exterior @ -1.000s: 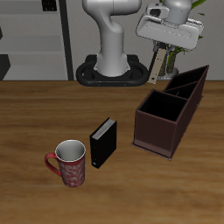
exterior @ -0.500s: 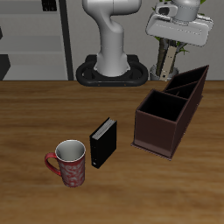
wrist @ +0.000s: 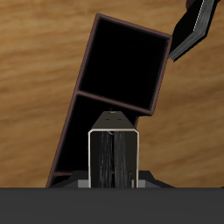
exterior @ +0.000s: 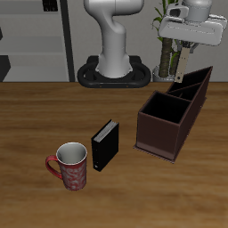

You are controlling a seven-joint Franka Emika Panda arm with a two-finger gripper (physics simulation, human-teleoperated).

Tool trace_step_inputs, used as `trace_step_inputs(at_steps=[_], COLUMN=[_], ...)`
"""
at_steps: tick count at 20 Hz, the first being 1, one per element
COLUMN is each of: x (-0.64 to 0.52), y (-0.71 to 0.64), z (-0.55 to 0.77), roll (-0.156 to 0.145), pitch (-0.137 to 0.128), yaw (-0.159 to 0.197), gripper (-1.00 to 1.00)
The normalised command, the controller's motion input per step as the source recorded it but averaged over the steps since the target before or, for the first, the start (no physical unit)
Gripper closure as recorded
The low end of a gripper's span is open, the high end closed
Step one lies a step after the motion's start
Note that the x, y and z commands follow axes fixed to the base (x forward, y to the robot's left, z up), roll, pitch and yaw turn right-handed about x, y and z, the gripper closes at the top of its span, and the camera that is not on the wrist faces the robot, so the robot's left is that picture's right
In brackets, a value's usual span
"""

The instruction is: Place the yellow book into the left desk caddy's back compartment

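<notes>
TABLE (exterior: 36, 116): mug (exterior: 71, 166) and black book (exterior: 104, 145) stand untouched | CADDY (exterior: 174, 111): I see 3 dark compartments below me | GRIPPER (exterior: 175, 53): over 1 s I carried across above its back end | YELLOW BOOK (wrist: 115, 157): clamped upright in my fingers, lowering likely next.

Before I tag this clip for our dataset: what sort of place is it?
Probably a simulated study or office desk: a wooden table with a desk caddy, a black book and a red mug, shelving behind.
</notes>
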Motion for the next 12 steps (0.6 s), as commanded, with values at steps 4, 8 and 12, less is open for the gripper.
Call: trace_step_inputs(at_steps=[4, 8, 12], x=[0.12, 0.16, 0.16], y=[0.23, 0.13, 0.02], z=[0.01, -0.01, -0.07], roll=[0.035, 0.038, 0.015], pitch=[0.008, -0.004, 0.017], yaw=[-0.019, 0.002, -0.031], gripper=[1.0, 1.0, 1.0])
